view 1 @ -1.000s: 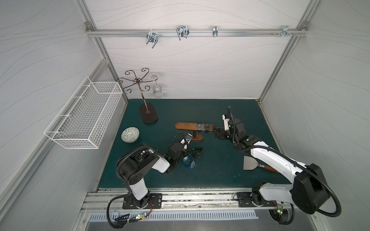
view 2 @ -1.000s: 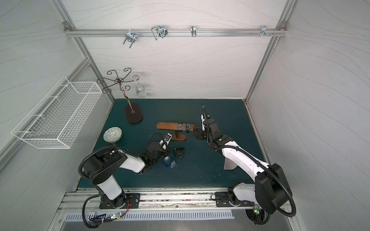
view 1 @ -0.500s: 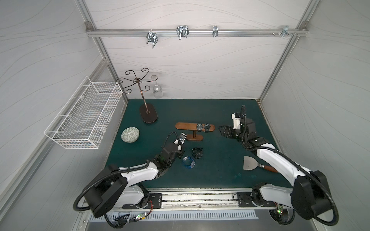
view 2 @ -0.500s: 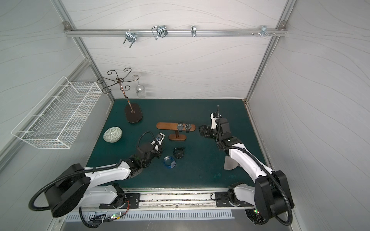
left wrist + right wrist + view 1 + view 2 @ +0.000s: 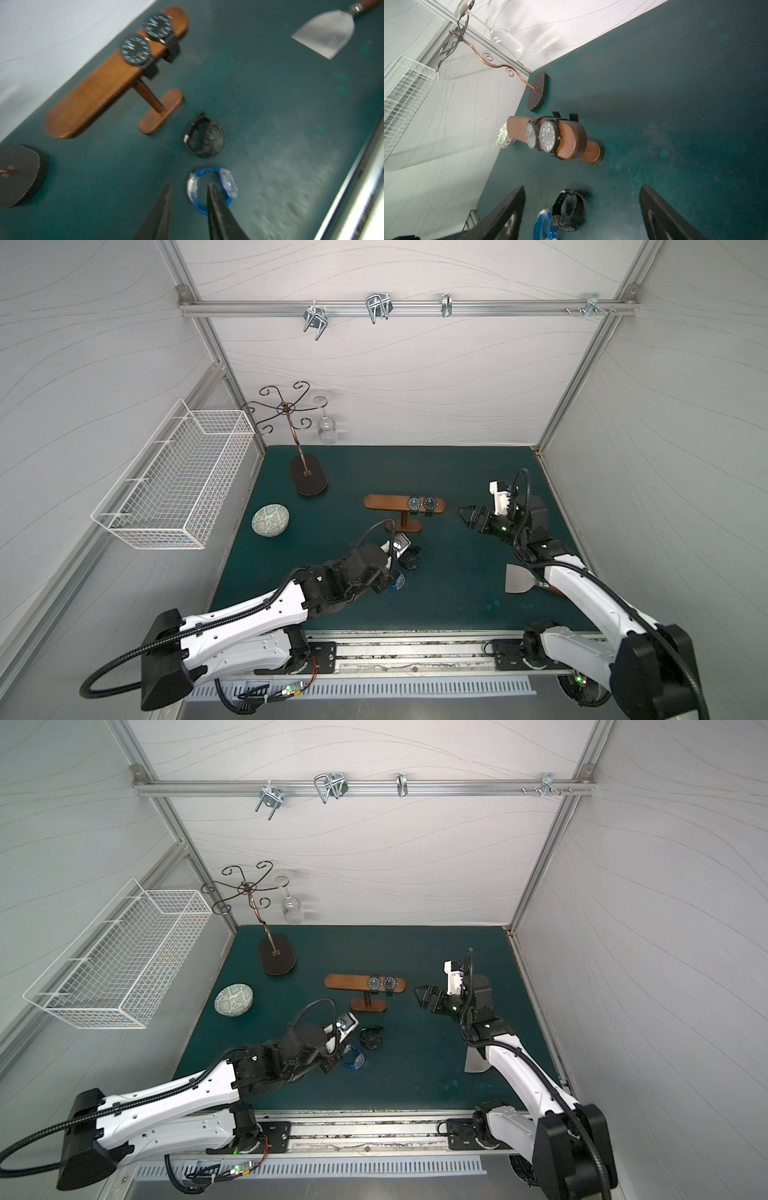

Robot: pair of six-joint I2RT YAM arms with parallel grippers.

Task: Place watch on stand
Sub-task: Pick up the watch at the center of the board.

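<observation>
Down at the front of the surface [image 5: 457, 597], the left end effector [image 5: 189, 187] stands part-open, holding nothing, its tips seemingly straddling the band of the blue watch [image 5: 228, 185] through the blur. The stand [image 5: 388, 502] sits farther back, with the right end effector [image 5: 465, 517] gaping empty beside it.

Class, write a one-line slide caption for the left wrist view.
Left end effector straddling the band of the blue watch, black watch beyond, two dark-faced watches already on the wooden stand.
</observation>
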